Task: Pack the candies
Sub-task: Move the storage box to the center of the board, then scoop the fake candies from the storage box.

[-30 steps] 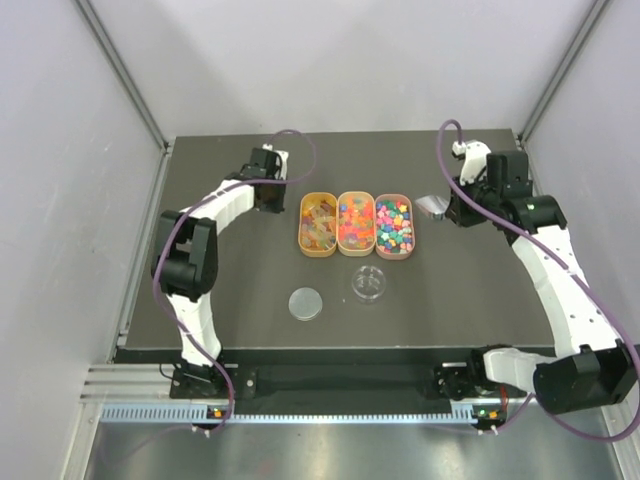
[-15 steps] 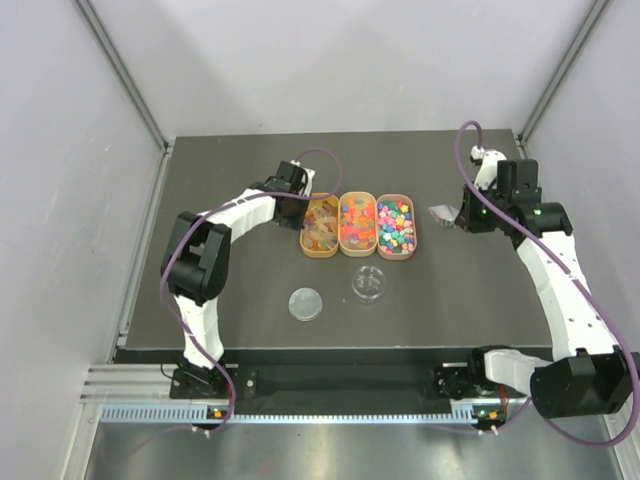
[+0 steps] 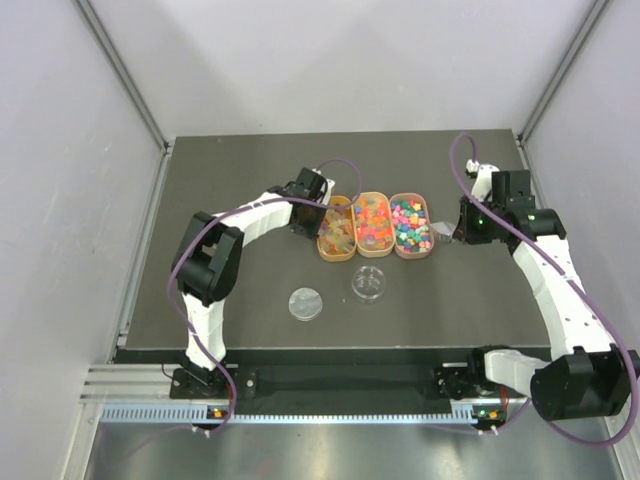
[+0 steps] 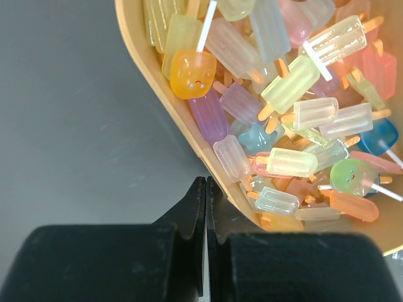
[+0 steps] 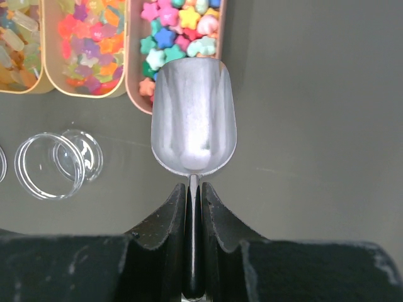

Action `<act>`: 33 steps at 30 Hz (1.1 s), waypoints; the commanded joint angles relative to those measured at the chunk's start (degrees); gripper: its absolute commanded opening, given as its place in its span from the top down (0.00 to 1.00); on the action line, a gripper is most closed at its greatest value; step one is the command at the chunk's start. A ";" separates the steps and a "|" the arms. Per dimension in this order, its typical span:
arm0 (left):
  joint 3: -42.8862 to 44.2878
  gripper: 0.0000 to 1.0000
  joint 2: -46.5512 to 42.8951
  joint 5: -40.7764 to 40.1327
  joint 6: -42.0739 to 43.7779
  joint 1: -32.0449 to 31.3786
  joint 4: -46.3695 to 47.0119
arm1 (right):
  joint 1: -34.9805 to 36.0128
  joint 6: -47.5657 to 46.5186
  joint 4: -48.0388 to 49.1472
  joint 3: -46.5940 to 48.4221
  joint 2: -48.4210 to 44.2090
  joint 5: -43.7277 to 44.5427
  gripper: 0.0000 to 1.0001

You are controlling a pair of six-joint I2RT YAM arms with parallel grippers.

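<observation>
Step in hand, as judged: candies are to be scooped from the right tray and taken to the clear dish. All the candies are seen in the three trays mid-table. The dish, just near of them, looks empty, w/ its lid lying apart to its left.

The scoop is pinched by its handle in the right gripper, w/ its mouth over that tray's near-right corner. The left gripper is pressed together on nothing, tips at the outer rim of the left tray.

To be done well:
- The scoop lip should be dipped below rim level & driven far-ward at a shallow angle, so the light tray isn't shoved.
- The row is prob. best braced from the left by the closed fingers.
- A small load should be taken & kept level, as the dish looks a tight target for that mouth.

Views:
- Overall layout, both arms & the lid are given only by the top view.
- The scoop bowl is shown bare by the right wrist, and the pieces as stars.
- Popsicle-shaped pieces w/ sticks are shown only by the left wrist. Whether tips & rim touch cannot be told.
</observation>
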 commanded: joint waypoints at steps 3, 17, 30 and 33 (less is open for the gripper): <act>6.70 1.00 3.72 4.39 -1.25 -2.96 0.96 | -0.34 -2.16 -0.51 0.22 0.45 -0.13 1.00; 13.56 1.00 7.25 5.35 1.03 -3.66 0.34 | 0.10 -6.21 -3.32 -0.14 1.94 4.36 1.00; 5.40 0.90 -1.07 -12.48 5.16 -3.49 5.85 | 2.03 -6.20 -5.52 9.18 12.47 4.27 1.00; 1.61 0.84 -4.34 -14.07 5.69 -2.79 8.33 | 3.08 -6.29 -5.52 10.85 14.76 5.14 1.00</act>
